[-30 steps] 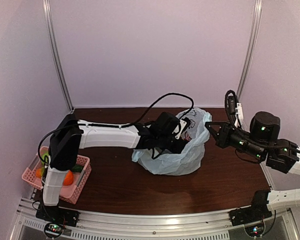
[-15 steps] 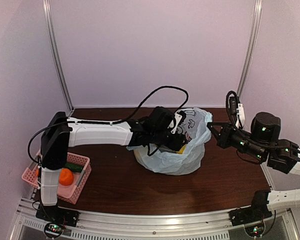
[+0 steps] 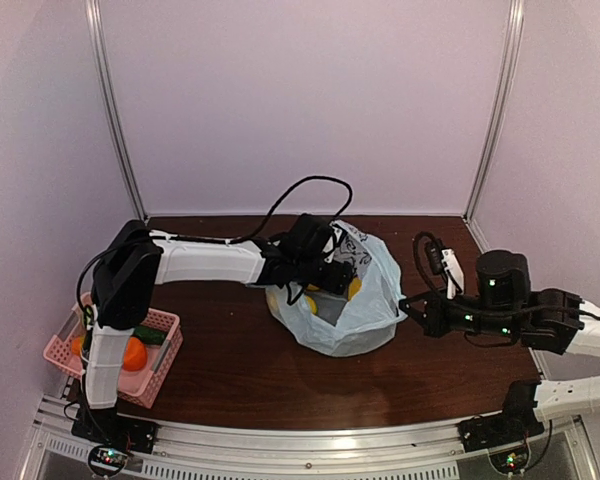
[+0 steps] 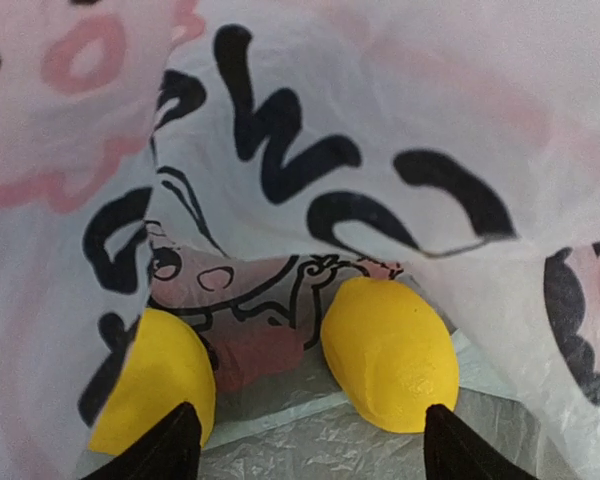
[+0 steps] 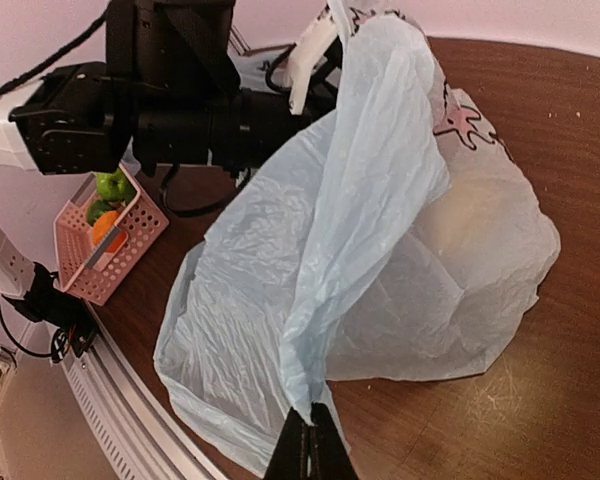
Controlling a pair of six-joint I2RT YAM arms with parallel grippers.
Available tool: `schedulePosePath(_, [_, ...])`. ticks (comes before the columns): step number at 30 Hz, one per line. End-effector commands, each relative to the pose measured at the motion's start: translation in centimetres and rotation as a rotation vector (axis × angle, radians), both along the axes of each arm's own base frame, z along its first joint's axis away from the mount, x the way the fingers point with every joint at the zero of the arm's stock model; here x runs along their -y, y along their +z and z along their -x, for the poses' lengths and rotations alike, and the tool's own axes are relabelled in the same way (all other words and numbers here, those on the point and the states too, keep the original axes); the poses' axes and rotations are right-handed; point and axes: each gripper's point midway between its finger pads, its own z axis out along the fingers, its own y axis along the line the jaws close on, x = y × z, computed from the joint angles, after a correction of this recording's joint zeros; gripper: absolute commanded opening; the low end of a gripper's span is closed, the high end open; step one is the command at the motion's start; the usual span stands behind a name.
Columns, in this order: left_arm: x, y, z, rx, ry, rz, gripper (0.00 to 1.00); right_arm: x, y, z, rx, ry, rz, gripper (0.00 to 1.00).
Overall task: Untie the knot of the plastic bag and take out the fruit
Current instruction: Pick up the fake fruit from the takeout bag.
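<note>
The bag (image 3: 352, 325) sits in the middle of the table (image 3: 240, 385), mouth open upward and a bit to the left, with its right rim stretched out rightward. The right gripper (image 5: 310, 450) is pinched tight on a fold of that rim. The left gripper (image 4: 305, 455) is poked into the mouth, jaws spread wide with nothing between them. Just past its tips are two yellow fruit (image 4: 385, 355) (image 4: 155, 385) side by side. Both ovals have their long axis roughly upright in the wrist view, tops tipped slightly together. The pink basket (image 3: 160, 370) at near left holds an orange fruit (image 3: 133, 355).
</note>
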Motion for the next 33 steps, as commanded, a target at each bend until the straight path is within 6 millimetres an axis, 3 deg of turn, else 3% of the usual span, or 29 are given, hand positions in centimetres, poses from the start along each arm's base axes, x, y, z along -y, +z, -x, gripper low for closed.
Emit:
schedulePosePath(1, [-1.6,0.2,-0.1,0.038,0.052,-0.047,0.79,0.5,-5.5,3.0,-0.222,0.058,0.09,0.0])
schedulePosePath(4, [-4.0,0.0,0.1,0.061,0.103,-0.101,0.8,1.3,-7.4,4.3,-0.289,0.069,0.156,0.0])
schedulePosePath(7, [-6.0,0.0,0.5,0.077,0.14,-0.155,0.81,1.8,-8.0,5.1,-0.321,0.088,0.19,0.0])
schedulePosePath(10, [-7.8,0.5,0.8,0.088,0.18,-0.176,0.83,1.9,-7.6,5.2,-0.315,0.093,0.201,0.0])
schedulePosePath(13, [-8.4,1.7,0.9,0.1,0.206,-0.133,0.86,1.7,-6.9,4.9,-0.29,0.089,0.189,0.0])
schedulePosePath(18, [-9.2,1.9,0.5,0.029,0.258,-0.103,0.88,1.1,-5.9,4.6,-0.264,0.099,0.173,0.0])
schedulePosePath(28, [-12.6,-1.2,2.5,-0.069,0.307,-0.251,0.89,0.5,-3.3,4.3,-0.173,0.124,0.108,0.0])
schedulePosePath(33, [-14.3,-2.6,2.6,-0.069,0.343,-0.317,0.91,-0.1,-3.1,4.3,-0.157,0.142,0.108,0.0])
